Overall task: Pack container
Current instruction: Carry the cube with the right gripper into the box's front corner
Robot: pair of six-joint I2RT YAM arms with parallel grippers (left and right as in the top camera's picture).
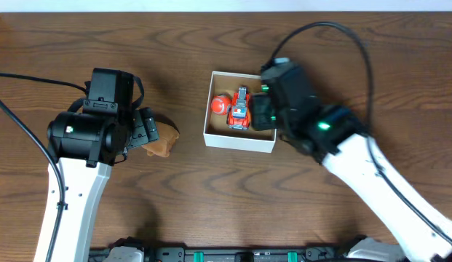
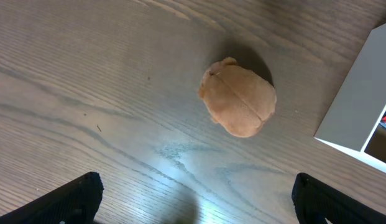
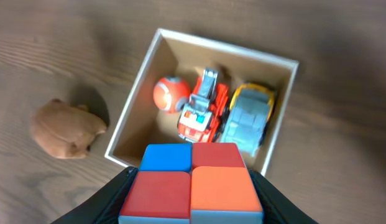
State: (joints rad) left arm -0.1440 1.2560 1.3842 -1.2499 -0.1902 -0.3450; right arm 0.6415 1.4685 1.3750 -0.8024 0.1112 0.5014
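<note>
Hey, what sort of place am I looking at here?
Probably a robotics lab bench, not a home: a left arm and right arm reach over a bare wood table, with small toys in a box.

Container (image 1: 239, 140): small square shallow box, white walls, brown cardboard inside, sitting flat with open top. It holds red ball (image 1: 220, 105), red truck (image 1: 241, 110) and yellow-grey car (image 3: 248, 118), side by side.
</note>
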